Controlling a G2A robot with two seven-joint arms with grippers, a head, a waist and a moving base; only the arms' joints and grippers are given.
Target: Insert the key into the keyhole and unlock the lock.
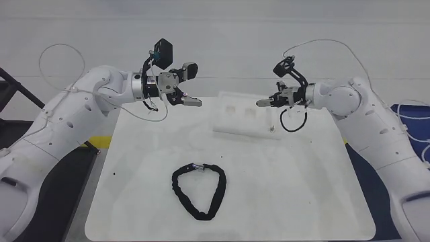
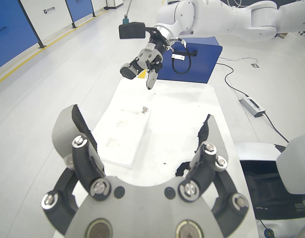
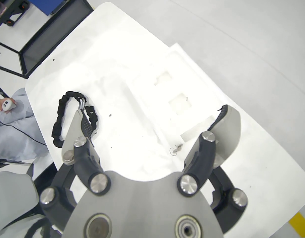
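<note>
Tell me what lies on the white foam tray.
A small key lies on the foam tray, near one corner. Whatever is beneath the tray is covered.

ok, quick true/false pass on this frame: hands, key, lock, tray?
1. The left hand and right hand are both open and hold nothing. True.
2. The key is in the keyhole. False: it lies on the foam tray, apart from the chain lock.
3. The chain lock forms a loop on the table. True.
4. The chain lock lies farther from the robot than the foam tray. False: it lies nearer.
</note>
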